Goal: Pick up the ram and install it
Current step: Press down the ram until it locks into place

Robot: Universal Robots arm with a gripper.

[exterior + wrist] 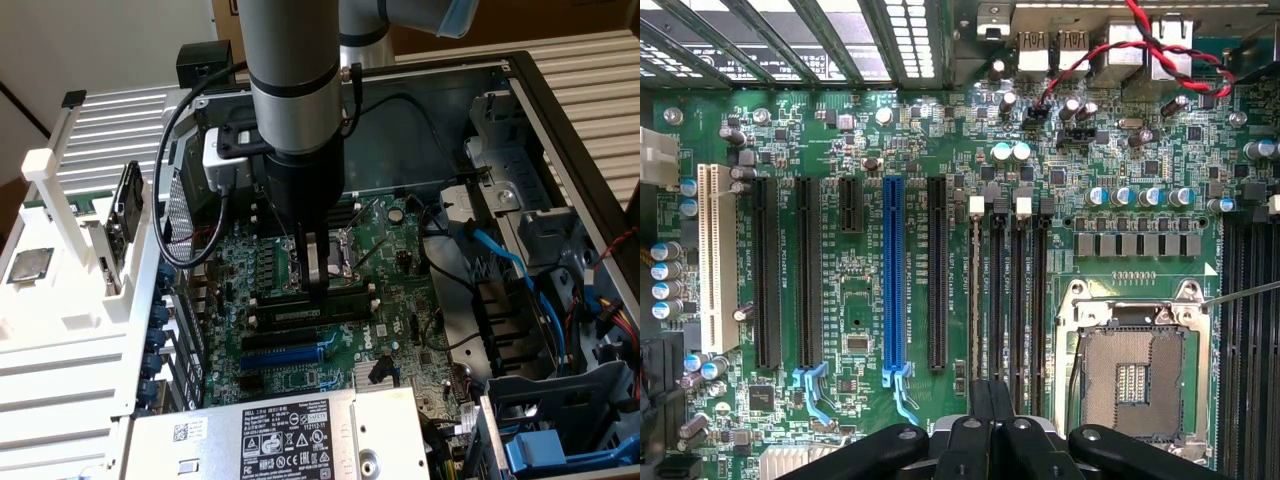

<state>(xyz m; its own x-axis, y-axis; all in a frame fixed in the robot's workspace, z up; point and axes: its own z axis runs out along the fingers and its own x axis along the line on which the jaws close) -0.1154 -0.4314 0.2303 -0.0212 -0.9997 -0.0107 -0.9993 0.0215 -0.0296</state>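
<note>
1. The tool [992,425] is fully closed, its fingers pressed together directly above the motherboard's memory slots [1005,290].
2. Judged step: seating. A ram [310,302] stick lies in a slot right under the fingertips; whether they pinch it or merely press is unclear.
3. What remains calls for straight, even downward pressure.
4. Beyond sits the empty processor socket [1137,375].

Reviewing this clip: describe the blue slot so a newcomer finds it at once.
Inside the open computer case, look at the green motherboard. Among its long parallel slots, the blue slot sits between black slots. It is the only blue one.
</note>
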